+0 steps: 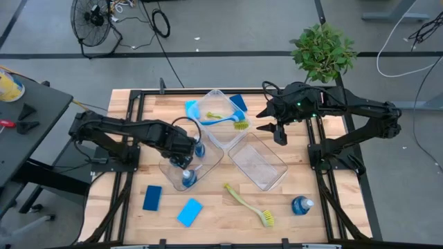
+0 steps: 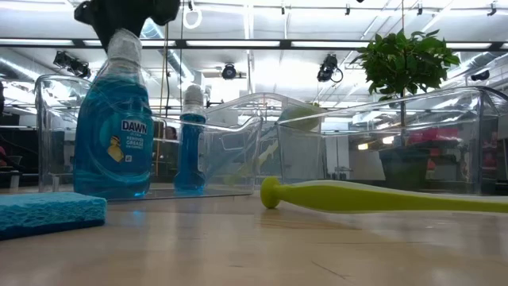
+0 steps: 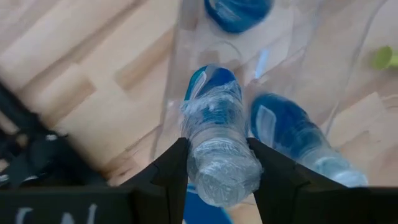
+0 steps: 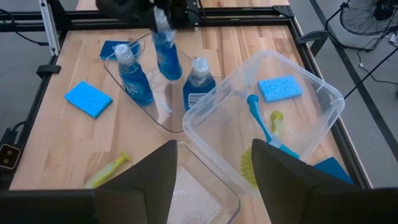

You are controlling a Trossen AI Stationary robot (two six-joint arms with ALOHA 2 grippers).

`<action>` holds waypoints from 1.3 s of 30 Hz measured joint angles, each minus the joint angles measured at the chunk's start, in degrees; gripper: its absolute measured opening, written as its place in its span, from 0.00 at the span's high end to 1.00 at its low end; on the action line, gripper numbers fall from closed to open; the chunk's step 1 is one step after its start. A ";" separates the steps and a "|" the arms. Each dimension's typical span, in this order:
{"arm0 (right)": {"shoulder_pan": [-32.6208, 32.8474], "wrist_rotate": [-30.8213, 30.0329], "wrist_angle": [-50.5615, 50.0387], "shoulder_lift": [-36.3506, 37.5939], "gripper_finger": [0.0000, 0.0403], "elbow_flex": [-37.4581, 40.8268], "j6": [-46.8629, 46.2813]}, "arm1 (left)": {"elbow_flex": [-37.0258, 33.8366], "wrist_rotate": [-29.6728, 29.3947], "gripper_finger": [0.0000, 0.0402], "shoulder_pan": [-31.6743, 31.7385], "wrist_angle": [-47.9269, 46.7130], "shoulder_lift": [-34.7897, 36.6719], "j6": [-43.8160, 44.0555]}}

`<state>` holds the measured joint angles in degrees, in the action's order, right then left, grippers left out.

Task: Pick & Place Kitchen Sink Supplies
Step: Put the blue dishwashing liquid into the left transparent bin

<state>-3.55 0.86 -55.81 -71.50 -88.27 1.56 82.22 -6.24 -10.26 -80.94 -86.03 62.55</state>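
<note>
Left tool (image 3: 217, 163) — fingers clamped on bottle (image 3: 219, 146) neck — over bin (image 1: 173, 169).

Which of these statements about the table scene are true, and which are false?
1. The left gripper is closed on the held bottle at its neck, over a clear bin. True.
2. The right gripper holds a dish brush. False: it is open and empty, hovering near the bins.
3. A yellow-green brush lies on the bare table, outside the bins. True.
4. The potted plant stands inside a bin. False: it is beyond the table's far edge.
5. A loose bottle lies on the table outside the bins. True.
</note>
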 joint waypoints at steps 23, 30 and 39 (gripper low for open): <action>0.00 0.00 0.02 0.00 0.48 0.00 0.79 | -8.96 1.71 0.61 -2.21 6.05 0.01 2.86; 0.00 0.00 0.04 0.00 0.48 0.00 0.44 | -9.23 1.79 0.52 -2.21 6.11 0.05 2.87; 0.00 0.00 0.07 0.00 0.48 0.00 0.44 | -9.23 1.80 0.34 -2.05 6.15 0.05 2.78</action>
<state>-3.55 0.86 -55.75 -71.50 -88.27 2.00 72.99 -4.45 -12.32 -74.78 -85.97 65.33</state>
